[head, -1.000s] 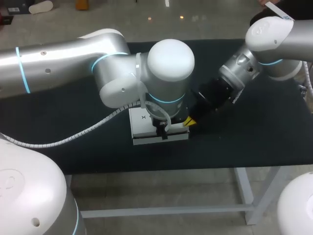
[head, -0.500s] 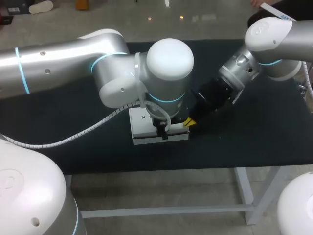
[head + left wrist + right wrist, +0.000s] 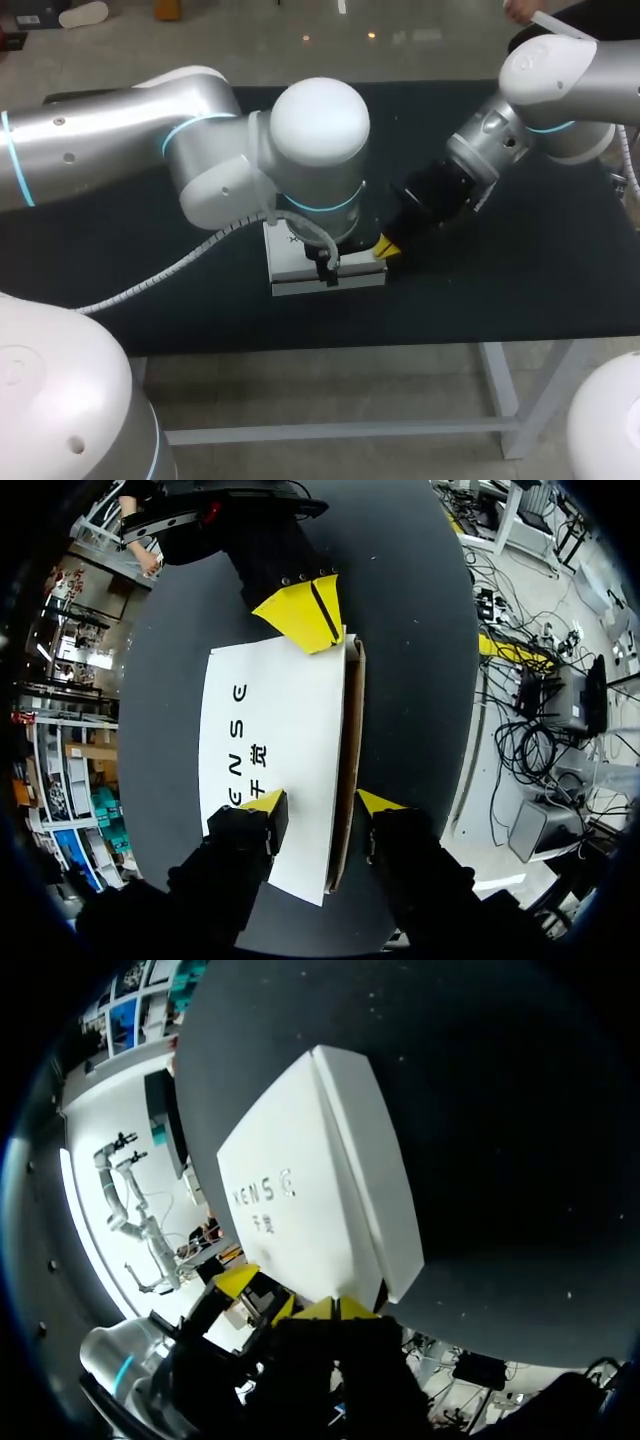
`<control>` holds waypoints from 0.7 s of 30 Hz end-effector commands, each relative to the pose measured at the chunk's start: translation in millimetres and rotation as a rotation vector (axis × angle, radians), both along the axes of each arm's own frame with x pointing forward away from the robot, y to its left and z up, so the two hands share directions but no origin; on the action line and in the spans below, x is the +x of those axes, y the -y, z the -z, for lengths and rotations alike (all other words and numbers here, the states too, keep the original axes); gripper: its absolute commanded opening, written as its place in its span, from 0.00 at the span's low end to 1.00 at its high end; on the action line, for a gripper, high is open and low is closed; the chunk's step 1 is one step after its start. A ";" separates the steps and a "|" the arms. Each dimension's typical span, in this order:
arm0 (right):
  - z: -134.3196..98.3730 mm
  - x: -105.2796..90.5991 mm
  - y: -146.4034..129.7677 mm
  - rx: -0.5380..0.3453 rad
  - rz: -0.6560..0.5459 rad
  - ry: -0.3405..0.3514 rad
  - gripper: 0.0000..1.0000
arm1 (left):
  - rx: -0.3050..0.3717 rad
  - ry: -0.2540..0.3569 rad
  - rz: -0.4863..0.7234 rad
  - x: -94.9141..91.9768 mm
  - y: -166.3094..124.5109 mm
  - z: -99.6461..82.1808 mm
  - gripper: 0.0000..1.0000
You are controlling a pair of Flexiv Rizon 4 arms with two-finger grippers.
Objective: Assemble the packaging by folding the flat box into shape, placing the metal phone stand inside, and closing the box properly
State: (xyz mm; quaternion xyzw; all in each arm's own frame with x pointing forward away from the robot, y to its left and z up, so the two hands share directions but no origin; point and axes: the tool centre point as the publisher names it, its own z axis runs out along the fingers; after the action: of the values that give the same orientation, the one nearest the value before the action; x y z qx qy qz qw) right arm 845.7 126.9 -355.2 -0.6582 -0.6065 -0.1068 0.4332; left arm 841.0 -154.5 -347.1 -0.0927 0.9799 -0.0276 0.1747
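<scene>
- On the dark, matte counter [image 3: 520, 280], near its middle, lies the box [image 3: 290, 268]. It is a flat rectangular carton, smooth and white on its top face with small dark print. A strip of plain brown cardboard shows along one long edge.
- Left gripper [image 3: 322, 805] sits at one long edge with its fingers wide apart. One yellow tip is over the white top and the other is beside the brown edge. I cannot tell whether either presses the carton.
- Right gripper [image 3: 300, 615] meets one short end. Its wedge-shaped yellow tips are pressed together, holding nothing, and touch the box's corner.
- From above, the glossy white, rounded joint of the left arm [image 3: 300, 140] hides much of the box. A ribbed pale cable [image 3: 170, 270] loops beside it.
</scene>
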 end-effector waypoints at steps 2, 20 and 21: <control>0.6 1.5 -0.8 0.000 -0.003 -0.001 0.00 | -0.162 -0.006 0.031 -6.6 -32.9 -16.2 0.25; 0.7 2.2 -3.0 -0.005 -0.007 -0.001 0.00 | -0.356 -0.120 -0.052 6.6 -49.4 -17.6 0.00; 0.7 2.1 -3.0 -0.005 -0.007 -0.001 0.00 | -0.359 -0.125 -0.056 7.9 -49.5 -16.1 0.00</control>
State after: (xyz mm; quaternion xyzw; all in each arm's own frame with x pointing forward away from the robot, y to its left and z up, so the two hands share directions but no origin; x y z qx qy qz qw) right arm 846.7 129.2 -355.0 -0.6578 -0.6085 -0.1048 0.4313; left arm 846.1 -106.8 -325.2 -0.1525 0.9682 -0.1739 0.0948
